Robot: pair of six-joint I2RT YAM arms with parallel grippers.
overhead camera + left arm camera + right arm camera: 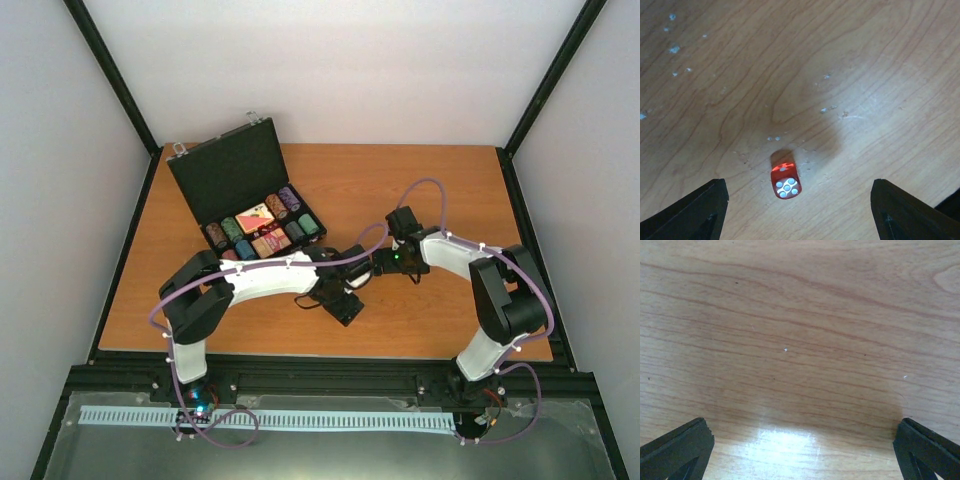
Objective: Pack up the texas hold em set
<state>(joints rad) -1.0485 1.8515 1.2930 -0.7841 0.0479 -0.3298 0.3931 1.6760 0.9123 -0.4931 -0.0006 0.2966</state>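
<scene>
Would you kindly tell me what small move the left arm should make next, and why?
Probably lower the left gripper and close it on the red die. The die lies loose on the table, untouched, between the open fingers, while the case stands open with chips already inside.

Overhead cam is coming out evenly lit but kinda soft, with the white walls (pixel 330 70) washing out a little. Right wrist cam is catching a bright glare patch bouncing off the table (pixel 800 315) near the bottom edge. Left wrist cam is looking sharp, the die (pixel 785 181) is glowing red and a soft grey shadow is lying on the wood above it.
</scene>
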